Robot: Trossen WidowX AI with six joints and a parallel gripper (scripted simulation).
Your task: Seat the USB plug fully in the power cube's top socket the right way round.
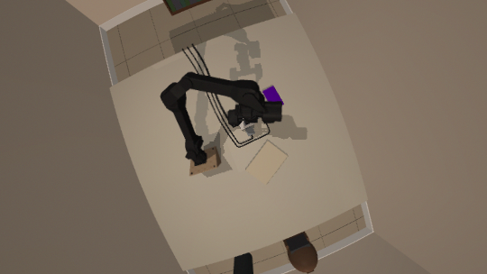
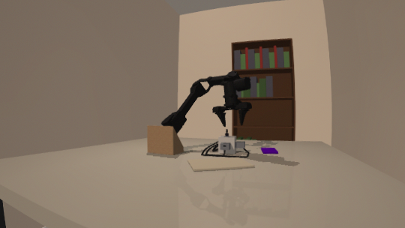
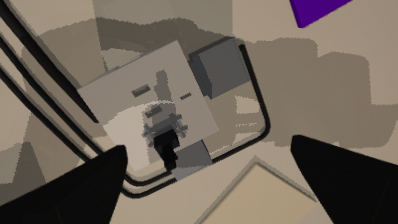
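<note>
Gripper (image 2: pixel 232 121) hangs directly above the power cube (image 2: pixel 227 144), fingers spread wide, grasping nothing. USB plug (image 3: pixel 166 142) stands up from the cube's top socket, untouched. Purple block (image 1: pixel 272 95) lies at two o'clock from the cube, beige mat (image 1: pixel 266 161) at five.

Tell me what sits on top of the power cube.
A dark USB plug stands in the top socket of the power cube; three more slots show. How deep it sits is hidden. The open tool hangs above it.
</note>
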